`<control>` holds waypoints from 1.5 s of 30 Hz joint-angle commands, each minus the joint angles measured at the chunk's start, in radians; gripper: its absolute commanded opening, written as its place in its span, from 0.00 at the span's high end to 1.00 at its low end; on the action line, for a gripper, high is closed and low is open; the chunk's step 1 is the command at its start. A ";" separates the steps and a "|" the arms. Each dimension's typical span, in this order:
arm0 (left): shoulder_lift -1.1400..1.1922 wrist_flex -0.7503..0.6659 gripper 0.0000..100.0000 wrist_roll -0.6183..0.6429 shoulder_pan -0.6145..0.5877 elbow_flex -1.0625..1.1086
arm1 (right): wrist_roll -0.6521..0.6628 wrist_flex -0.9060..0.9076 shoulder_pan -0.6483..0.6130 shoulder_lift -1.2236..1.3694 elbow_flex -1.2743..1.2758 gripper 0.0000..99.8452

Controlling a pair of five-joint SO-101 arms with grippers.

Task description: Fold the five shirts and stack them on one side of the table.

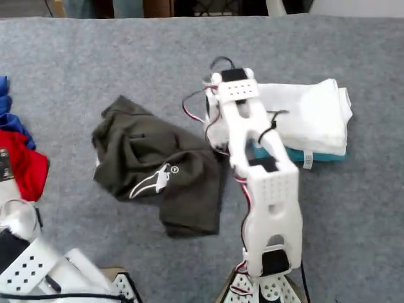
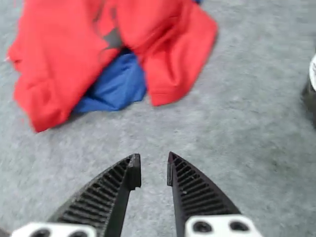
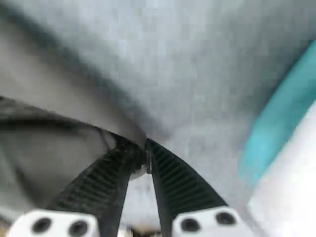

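Grey felt point(image 1: 76, 57) covers the table in the high view, where the right arm point(image 1: 265, 183) stretches forward from its base, its wrist bent down over the right edge of the crumpled olive shirt point(image 1: 158, 170). Just beyond and beside that wrist lies the folded white shirt point(image 1: 309, 113), stacked on the folded teal shirt point(image 1: 297, 154). The left arm point(image 1: 31, 265) sits low and drawn back by its base, with the red shirt point(image 1: 22, 164) and blue shirt point(image 1: 6, 113) bunched ahead of it. In the left wrist view, the left gripper point(image 2: 154, 170) hangs above bare felt, its jaws a narrow gap apart and holding nothing; the red shirt point(image 2: 59, 54) lies ahead of the tips, heaped over the blue shirt point(image 2: 116, 86). In the right wrist view, the right gripper point(image 3: 142, 150) has its jaws pinched together on an edge of the olive shirt point(image 3: 59, 148), with the teal shirt point(image 3: 281, 118) and white shirt point(image 3: 291, 197) off to one side.
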 commanded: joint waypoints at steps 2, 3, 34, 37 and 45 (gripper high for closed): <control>0.002 0.014 0.88 0.046 0.102 -0.002 | 0.025 -0.009 0.021 -0.199 0.355 0.99; 0.002 0.014 0.88 0.060 0.114 -0.002 | 0.032 -0.014 0.017 -0.234 0.424 0.99; 0.000 0.066 0.88 0.014 0.150 -0.002 | 0.123 -0.044 -0.241 -0.424 0.073 0.94; 0.000 0.069 0.88 0.014 0.150 0.001 | 0.123 -0.046 -0.296 -0.262 -0.071 0.95; 0.000 0.081 0.88 0.014 0.150 0.004 | 0.172 -0.026 -0.350 0.140 -0.501 0.95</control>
